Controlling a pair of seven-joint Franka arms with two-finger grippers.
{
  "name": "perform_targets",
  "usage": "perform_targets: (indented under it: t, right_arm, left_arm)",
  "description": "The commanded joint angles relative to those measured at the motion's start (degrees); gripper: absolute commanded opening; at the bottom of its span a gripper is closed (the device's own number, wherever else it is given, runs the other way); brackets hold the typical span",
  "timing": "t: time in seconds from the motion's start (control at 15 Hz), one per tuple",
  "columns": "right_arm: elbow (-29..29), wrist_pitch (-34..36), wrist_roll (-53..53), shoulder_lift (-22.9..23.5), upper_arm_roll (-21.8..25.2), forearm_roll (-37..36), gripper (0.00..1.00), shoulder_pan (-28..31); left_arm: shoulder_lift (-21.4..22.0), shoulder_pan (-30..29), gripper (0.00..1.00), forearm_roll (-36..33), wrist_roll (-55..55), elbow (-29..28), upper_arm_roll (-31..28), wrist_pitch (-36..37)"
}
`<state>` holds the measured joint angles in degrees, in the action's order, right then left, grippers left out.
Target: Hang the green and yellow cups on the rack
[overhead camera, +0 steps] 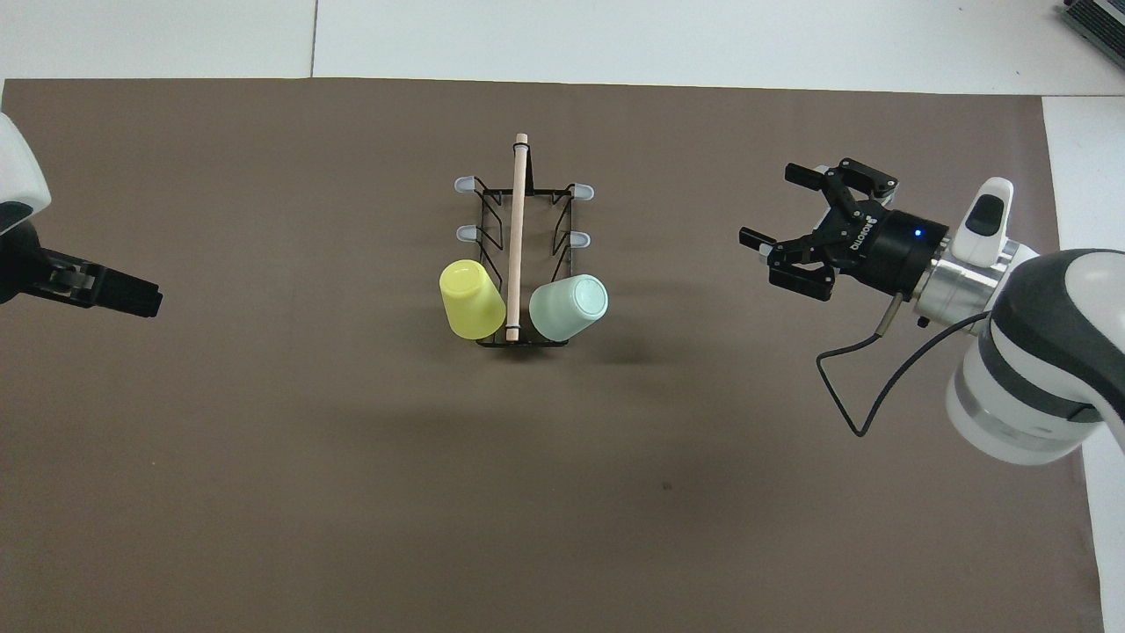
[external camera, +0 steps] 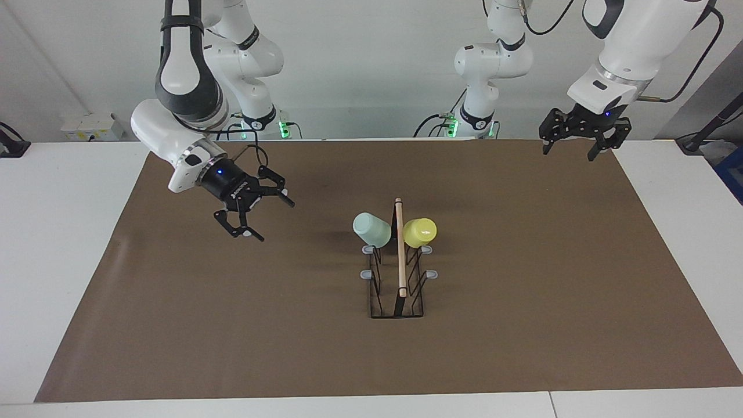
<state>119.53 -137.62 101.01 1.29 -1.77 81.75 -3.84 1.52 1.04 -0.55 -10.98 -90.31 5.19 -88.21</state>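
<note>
The rack (external camera: pixel 400 261) stands mid-table; it also shows in the overhead view (overhead camera: pixel 517 220). The green cup (external camera: pixel 372 230) hangs mouth-down on the prong at the rack's end nearest the robots, on the side toward the right arm's end; it also shows in the overhead view (overhead camera: pixel 569 306). The yellow cup (external camera: pixel 419 232) hangs the same way on the matching prong toward the left arm's end, also in the overhead view (overhead camera: pixel 472 299). My right gripper (external camera: pixel 273 220) is open and empty, above the mat beside the green cup, apart from it; it also shows in the overhead view (overhead camera: pixel 773 205). My left gripper (external camera: pixel 570 151) is open and empty, raised at its own end.
A brown mat (external camera: pixel 522 290) covers most of the white table (external camera: pixel 69 244). The rack's other grey-tipped prongs (external camera: pixel 367 274) carry nothing. The arms' bases stand along the table's edge at the robots' end.
</note>
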Motion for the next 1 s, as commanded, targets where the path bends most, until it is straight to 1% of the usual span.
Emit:
perform_targets:
  t: [0.0,0.13,0.27,0.47,0.6,0.67,0.8,0.93]
  right_arm:
    - [0.3,-3.3,-0.9,0.2,0.1,-16.3,1.0,2.2]
    - [-0.6,-2.7,-3.7,0.0,0.2,-30.3,1.0,4.8]
    - [-2.8,0.1,-10.5,0.1,0.4,-45.5,1.0,5.9]
    - [-6.9,6.8,-27.7,0.4,0.3,-67.9,1.0,7.1]
    - [-7.1,8.1,-42.0,-0.1,-0.2,-80.1,1.0,6.2]
    - [-7.4,10.1,-49.9,-0.5,-0.6,-84.6,1.0,6.2]
    - [-9.5,14.6,-64.7,-0.8,-1.1,-91.0,1.0,6.0]
    - [-13.0,23.4,-79.1,-0.8,-1.2,-92.3,1.0,4.3]
  left_arm:
    - [0.6,-2.4,1.0,0.2,0.4,0.5,2.2,1.8]
    - [0.6,-2.4,1.0,0.3,0.3,0.5,2.2,2.1]
    - [0.6,-2.5,1.0,0.3,0.3,0.2,2.1,2.2]
    - [0.7,-2.5,1.0,0.2,0.4,0.0,1.6,2.5]
    - [1.3,-2.5,1.0,0.3,1.0,-1.0,1.6,3.0]
    - [1.5,-2.5,1.0,0.3,1.0,-1.5,1.5,2.5]
    - [1.5,-2.5,1.0,0.2,0.9,-1.6,1.5,2.3]
    - [1.6,-3.5,1.0,0.2,0.4,-1.9,1.4,2.2]
